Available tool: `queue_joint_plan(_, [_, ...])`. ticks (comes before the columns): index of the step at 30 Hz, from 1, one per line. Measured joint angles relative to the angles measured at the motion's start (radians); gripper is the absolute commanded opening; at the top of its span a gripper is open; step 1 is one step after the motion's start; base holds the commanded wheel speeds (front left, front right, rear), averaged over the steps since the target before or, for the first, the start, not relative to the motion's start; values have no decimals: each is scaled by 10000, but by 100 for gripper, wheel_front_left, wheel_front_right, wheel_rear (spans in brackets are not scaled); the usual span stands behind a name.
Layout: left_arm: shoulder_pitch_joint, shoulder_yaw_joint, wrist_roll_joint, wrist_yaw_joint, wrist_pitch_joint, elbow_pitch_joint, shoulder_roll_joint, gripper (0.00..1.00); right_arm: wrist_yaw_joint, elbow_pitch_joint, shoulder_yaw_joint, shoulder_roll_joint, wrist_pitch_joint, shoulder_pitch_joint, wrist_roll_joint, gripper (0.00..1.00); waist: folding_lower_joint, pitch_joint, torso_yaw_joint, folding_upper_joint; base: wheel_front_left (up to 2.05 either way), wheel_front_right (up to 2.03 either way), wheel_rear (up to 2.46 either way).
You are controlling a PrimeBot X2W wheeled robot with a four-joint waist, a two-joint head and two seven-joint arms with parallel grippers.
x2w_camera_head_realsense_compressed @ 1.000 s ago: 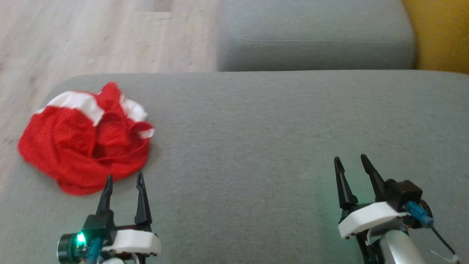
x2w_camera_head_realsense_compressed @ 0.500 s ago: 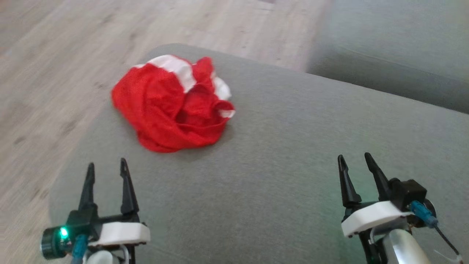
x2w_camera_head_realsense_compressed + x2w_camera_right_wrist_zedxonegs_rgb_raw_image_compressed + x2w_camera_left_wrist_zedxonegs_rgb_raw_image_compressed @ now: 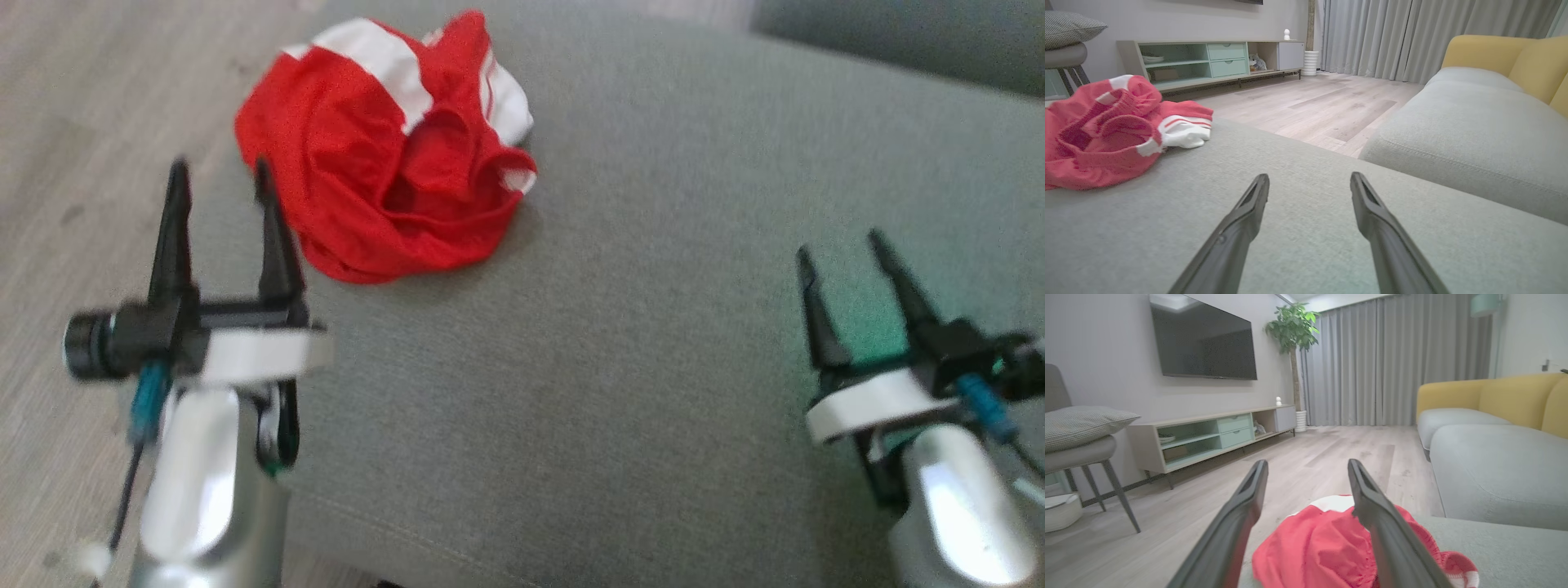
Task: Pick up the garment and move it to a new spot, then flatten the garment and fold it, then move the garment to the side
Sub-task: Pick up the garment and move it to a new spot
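Red garment [image 3: 384, 155] with white bands, crumpled in a loose heap on the grey cushion [image 3: 620, 343], near its far left corner and close to the edge by the wooden floor [image 3: 73, 106]. Gripped by neither arm. Just beside its near left edge in the head view, left gripper [image 3: 220, 166], released and spread wide, empty, inner finger overlapping the red cloth in that view; contact impossible to judge there. In the left wrist view, same left gripper [image 3: 1307, 463] pointing out over the heap, garment [image 3: 1323, 547] low between the two dark fingers, right-hand finger crossing in front of the cloth. Well apart to the right, right gripper [image 3: 840, 245], likewise released, wide and empty, over bare cushion. In the right wrist view, right gripper [image 3: 1309, 176] pointing along the grey fabric, garment [image 3: 1106, 134] off to the left of that view. Beyond the cushion, a second grey sofa seat [image 3: 1474, 134] with yellow backrest [image 3: 1486, 53]. Farther out across the floor: low cabinet [image 3: 1208, 433] with pale green drawers against the wall, dark television [image 3: 1204, 339] above it, tall potted plant [image 3: 1292, 326] next to grey curtains [image 3: 1392, 359], and a chair [image 3: 1086, 457] with a checked pillow [image 3: 1081, 422] at the left of the left wrist view.
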Motion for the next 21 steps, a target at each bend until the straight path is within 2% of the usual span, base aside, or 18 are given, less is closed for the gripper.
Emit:
queue_joint_plan(4, [-1440,-188,134,-385,-12,1110,-59,100,0,-581,-19,-671,-2,-445,-280,100,2,903,-235,0,0,0,0])
queue_joint_plan(5, [-2071,-288,184,-594,-12,1774,-94,100,0,-809,-52,-867,-2,-484,-376,100,2,1304,-379,0,0,0,0])
queue_joint_plan(9, [-3065,-571,215,-947,-13,3538,-132,100,0,-1087,-130,-1078,-4,-483,-445,100,2,1940,-712,-1,0,0,0])
queue_joint_plan(14, [-3875,-491,374,-454,-10,5739,-115,100,0,-1400,-165,-1223,-58,-550,-451,100,0,2405,-1142,0,0,0,0])
queue_joint_plan(19, [-4700,-330,374,-244,-12,6512,-25,100,2,-1597,-25,-1262,-65,-742,-451,100,-2,2708,-1425,0,0,0,0])
queue_joint_plan(20, [-4796,-326,378,-230,-10,6548,36,91,2,-1607,-8,-1273,-82,-794,-451,100,-2,2765,-1467,0,0,0,0])
queue_joint_plan(21, [-4853,-314,410,-182,-10,6495,115,33,2,-1628,-10,-1292,-88,-847,-453,100,-2,2819,-1510,0,0,0,0])
